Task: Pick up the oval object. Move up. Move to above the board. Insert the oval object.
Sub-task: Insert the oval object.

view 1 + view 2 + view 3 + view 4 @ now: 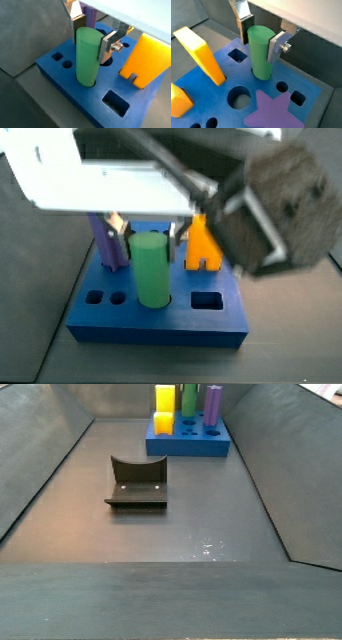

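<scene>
Over the blue board (73,87), the gripper (93,35) hangs with its silver fingers (276,46) closed on either side of the green peg's (87,57) top. That peg stands upright in a hole in the board, beside the yellow arch block (145,60) and the purple star peg (271,114). Nearer the middle of the floor sits the dark fixture (136,482).

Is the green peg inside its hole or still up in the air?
Inside. The green peg stands upright with its bottom sunk in the blue board, gripper fingers on either side near its top.
</scene>
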Motion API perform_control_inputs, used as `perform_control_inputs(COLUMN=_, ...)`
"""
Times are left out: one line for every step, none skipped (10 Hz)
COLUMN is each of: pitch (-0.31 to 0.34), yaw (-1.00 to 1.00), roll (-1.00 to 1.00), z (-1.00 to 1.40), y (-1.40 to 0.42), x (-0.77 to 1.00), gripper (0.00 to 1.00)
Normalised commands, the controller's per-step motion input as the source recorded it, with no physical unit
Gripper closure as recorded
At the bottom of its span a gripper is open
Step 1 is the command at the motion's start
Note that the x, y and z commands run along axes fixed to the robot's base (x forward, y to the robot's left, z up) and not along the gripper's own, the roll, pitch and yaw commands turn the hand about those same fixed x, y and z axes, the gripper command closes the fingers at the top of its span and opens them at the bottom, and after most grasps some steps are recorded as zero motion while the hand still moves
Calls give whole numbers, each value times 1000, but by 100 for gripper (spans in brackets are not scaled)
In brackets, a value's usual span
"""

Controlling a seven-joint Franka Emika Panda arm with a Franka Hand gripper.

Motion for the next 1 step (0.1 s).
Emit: perform_control_inputs(pitch=0, yaw=0, roll=0, z=0, y=0, x=0, gripper=100)
